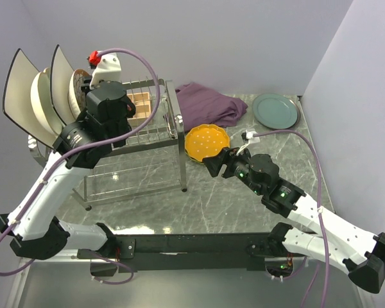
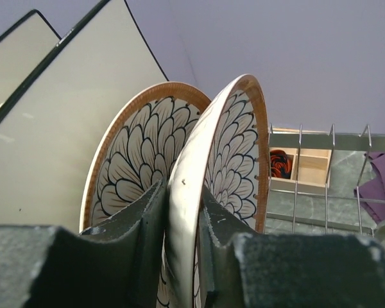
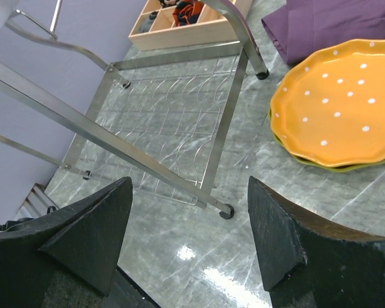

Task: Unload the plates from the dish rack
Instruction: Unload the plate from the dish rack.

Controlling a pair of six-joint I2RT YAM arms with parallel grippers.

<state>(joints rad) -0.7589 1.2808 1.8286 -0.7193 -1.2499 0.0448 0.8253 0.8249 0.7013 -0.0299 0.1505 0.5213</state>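
Observation:
The dish rack (image 1: 151, 138) stands at the left, with two white square plates (image 1: 22, 96) and round ones upright at its left end. My left gripper (image 2: 183, 205) is shut on the rim of a brown-patterned plate (image 2: 237, 141), one pad on each face. A second patterned plate (image 2: 141, 147) stands just behind it. To the right of the rack, an orange dotted plate (image 1: 207, 142) lies on a lime one (image 3: 327, 168). A teal plate (image 1: 276, 110) lies at the far right. My right gripper (image 1: 212, 163) hangs open and empty above the table, near the orange plate.
A purple cloth (image 1: 212, 102) lies bunched behind the orange plate. A small wooden compartment box (image 1: 141, 102) sits behind the rack's upper tier. The rack's front right leg (image 3: 228, 128) stands just ahead of my right gripper (image 3: 189, 212). Walls close in at the left and back.

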